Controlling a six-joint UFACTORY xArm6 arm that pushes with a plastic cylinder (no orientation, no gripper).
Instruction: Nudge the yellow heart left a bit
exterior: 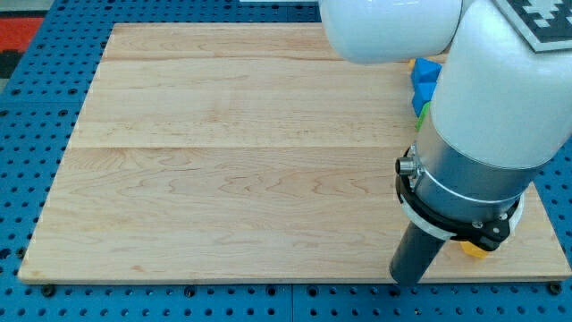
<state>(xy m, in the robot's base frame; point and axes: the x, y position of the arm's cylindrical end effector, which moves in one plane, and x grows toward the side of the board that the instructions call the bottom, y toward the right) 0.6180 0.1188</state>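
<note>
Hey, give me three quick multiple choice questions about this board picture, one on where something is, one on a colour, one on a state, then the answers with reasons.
1. Where is my tip?
A. near the view's bottom right
B. at the view's top left
C. at the board's middle

2. What colour is the block showing at the view's upper right, beside the arm?
A. red
B. blue
C. purple

3. How does the yellow block show?
A. fully in view
B. stacked on another block
C. mostly hidden behind the arm

Answers: 1 A, the rod ends by the wooden board's bottom edge at the right. 2 B, it is plainly blue. 3 C, only a yellow sliver shows.
</note>
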